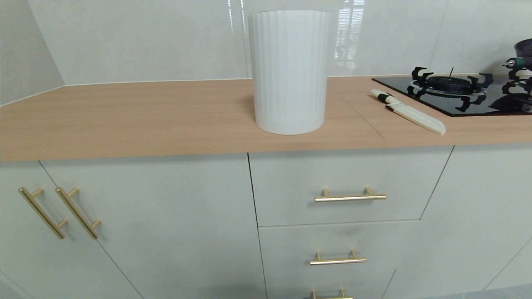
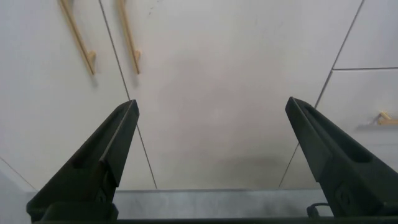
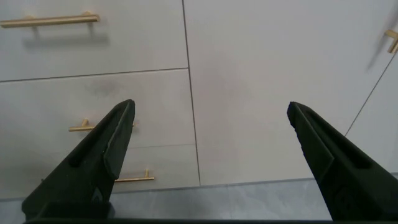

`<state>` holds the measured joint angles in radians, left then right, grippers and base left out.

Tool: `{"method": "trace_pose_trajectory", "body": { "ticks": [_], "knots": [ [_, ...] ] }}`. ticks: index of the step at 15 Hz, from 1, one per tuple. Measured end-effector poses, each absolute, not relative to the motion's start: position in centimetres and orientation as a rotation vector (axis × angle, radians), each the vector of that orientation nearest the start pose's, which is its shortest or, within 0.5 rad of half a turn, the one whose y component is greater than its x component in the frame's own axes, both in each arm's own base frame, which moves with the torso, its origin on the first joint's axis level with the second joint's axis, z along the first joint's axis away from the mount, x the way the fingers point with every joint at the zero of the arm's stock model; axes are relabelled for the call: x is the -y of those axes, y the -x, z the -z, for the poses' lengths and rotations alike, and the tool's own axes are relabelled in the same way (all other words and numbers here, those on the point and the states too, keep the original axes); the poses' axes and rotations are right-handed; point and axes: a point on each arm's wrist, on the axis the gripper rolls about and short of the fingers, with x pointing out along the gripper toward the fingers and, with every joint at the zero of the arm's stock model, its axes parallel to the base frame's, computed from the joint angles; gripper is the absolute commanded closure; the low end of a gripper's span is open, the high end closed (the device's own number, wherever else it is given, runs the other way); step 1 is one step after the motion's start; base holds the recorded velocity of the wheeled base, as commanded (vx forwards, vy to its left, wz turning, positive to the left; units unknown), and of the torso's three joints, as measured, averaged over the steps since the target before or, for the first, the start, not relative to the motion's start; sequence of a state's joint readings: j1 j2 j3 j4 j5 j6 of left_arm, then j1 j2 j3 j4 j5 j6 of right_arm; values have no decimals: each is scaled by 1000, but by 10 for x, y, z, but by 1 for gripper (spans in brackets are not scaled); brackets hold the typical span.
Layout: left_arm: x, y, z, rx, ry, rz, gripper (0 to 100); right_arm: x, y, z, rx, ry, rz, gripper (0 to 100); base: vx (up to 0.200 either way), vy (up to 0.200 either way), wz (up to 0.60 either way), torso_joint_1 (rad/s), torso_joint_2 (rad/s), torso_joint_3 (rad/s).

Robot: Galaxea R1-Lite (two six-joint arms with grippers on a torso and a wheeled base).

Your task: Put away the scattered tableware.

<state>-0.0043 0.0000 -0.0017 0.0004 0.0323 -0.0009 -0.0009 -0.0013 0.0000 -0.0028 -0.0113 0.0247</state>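
A tall white ribbed holder (image 1: 289, 71) stands upright in the middle of the wooden countertop (image 1: 124, 116). To its right a white knife with a black band on its handle (image 1: 407, 111) lies flat near the hob. My left gripper (image 2: 211, 109) is open with nothing between its fingers, hanging low in front of the cabinet doors. My right gripper (image 3: 211, 112) is also open and holds nothing, facing the drawer fronts below the counter.
A black gas hob (image 1: 457, 93) with burner grates sits at the counter's right end, with a dark pot (image 1: 524, 47) at the far right. Below are cabinet doors with gold handles (image 1: 58, 211) and drawers with gold bar handles (image 1: 350, 196). A tiled wall backs the counter.
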Motion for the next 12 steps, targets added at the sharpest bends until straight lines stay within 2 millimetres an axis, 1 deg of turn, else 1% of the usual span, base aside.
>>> {"method": "trace_pose_trajectory", "body": {
  "ticks": [2,5,12],
  "knots": [
    [-1,23,-76,2,1,-30,0,0,23,-76,4,-25,9,0,0,0,0,0,0,0],
    [-1,23,-76,3,3,-30,0,0,23,-76,4,-25,10,0,200,0,0,1,-2,2],
    [-1,23,-76,3,3,-31,0,0,23,-76,4,-25,10,0,0,0,0,0,0,0]
  ]
}}
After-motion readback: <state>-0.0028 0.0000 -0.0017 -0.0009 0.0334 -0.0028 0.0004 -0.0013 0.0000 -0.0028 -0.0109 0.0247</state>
